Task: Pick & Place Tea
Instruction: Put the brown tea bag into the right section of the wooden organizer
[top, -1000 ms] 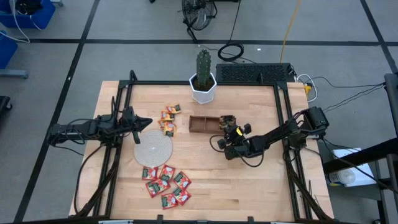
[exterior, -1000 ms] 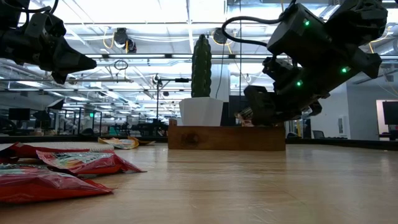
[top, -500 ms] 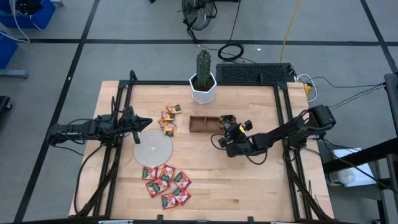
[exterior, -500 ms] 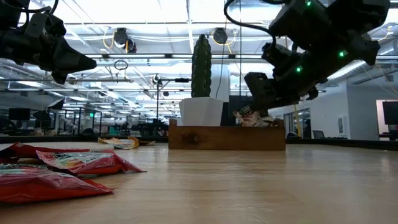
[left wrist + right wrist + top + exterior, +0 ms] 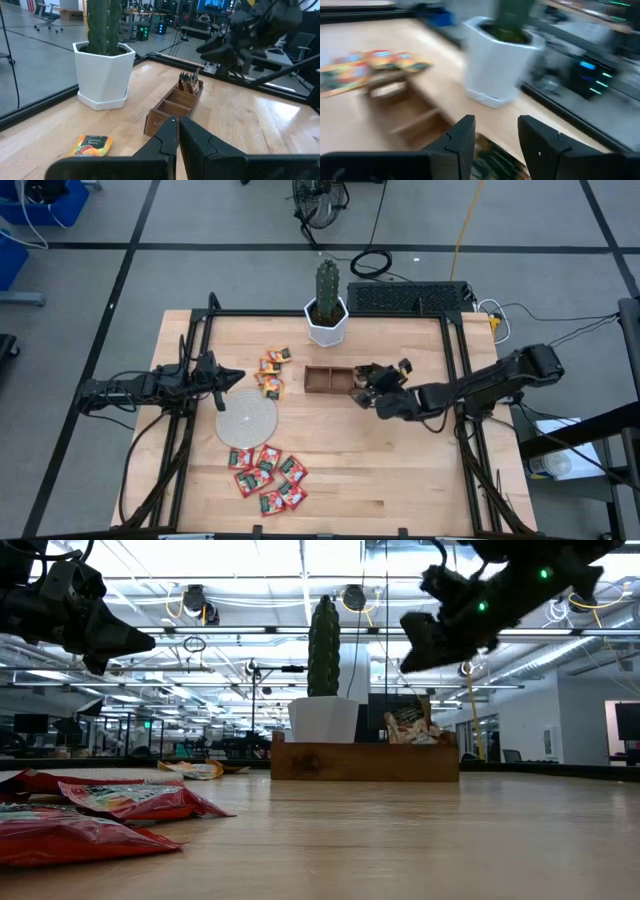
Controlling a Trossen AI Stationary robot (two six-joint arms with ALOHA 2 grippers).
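Here the right end effector [image 5: 368,379] hovers with fingers spread and empty, just above the right end of the brown tray [image 5: 322,379], right of centre in the high view. Whitish sachets [image 5: 408,727] stand loosely upright in that end compartment; a low sweep could tip them out. Orange sachets [image 5: 271,373] and red sachets [image 5: 266,474] lie left on the tabletop [image 5: 420,470]. The left end effector [image 5: 237,377], pressed together, waits at left.

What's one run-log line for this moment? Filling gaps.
right gripper: open, above tray | whitish sachets: in tray end compartment | left gripper: shut, idle
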